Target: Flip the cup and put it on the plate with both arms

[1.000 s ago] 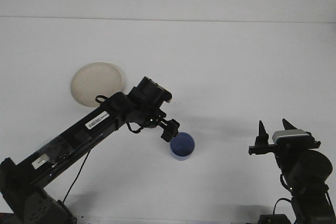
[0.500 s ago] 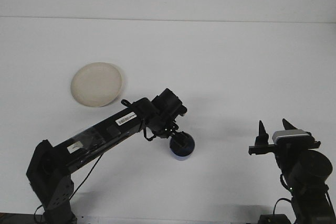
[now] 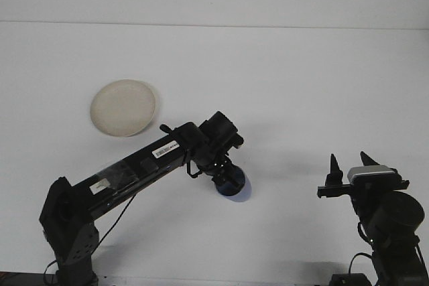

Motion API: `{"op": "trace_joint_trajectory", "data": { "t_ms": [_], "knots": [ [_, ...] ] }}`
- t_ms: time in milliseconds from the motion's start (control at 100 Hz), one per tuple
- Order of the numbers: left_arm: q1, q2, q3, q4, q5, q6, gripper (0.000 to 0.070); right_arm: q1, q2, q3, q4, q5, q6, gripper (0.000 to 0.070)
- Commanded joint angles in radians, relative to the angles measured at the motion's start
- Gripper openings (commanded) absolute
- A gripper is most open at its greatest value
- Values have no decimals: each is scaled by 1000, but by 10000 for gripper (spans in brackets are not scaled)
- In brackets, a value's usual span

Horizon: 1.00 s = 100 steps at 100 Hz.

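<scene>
A blue cup [image 3: 236, 189] is tilted near the middle of the white table, opening upward, mostly hidden under my left gripper. My left gripper [image 3: 228, 177] reaches down over the cup from the left; its fingers sit at the cup's rim, and they grip it. The cream plate [image 3: 123, 108] lies flat at the far left, well apart from the cup. My right gripper [image 3: 348, 164] waits at the right with its two dark fingers pointing up, open and holding nothing.
The white table [image 3: 301, 85] stretches to a back edge near the top of the view. A black cable [image 3: 110, 216] hangs below the left arm.
My left arm has swung right and lowered, bringing its gripper from beside the cup to down over it. The right arm has not moved.
</scene>
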<state>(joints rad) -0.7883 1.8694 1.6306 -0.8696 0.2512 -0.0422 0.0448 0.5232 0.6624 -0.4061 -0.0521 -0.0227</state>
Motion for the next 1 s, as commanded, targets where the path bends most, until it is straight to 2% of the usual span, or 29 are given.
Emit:
{"op": "trace_joint_trajectory", "data": {
  "t_ms": [0, 190, 370, 700, 990],
  "knots": [
    [13, 16, 81, -44, -32, 13, 9, 2, 1, 5, 12, 0, -8, 457],
    [111, 16, 309, -208, -180, 60, 8, 2, 1, 5, 12, 0, -8, 457],
    [282, 16, 472, -254, -311, 61, 8, 2, 1, 5, 12, 0, -8, 457],
    [632, 63, 498, -251, -316, 49, 9, 2, 1, 5, 12, 0, -8, 457],
    [751, 195, 498, -258, -315, 31, 9, 2, 1, 5, 12, 0, -8, 456]
  ]
}}
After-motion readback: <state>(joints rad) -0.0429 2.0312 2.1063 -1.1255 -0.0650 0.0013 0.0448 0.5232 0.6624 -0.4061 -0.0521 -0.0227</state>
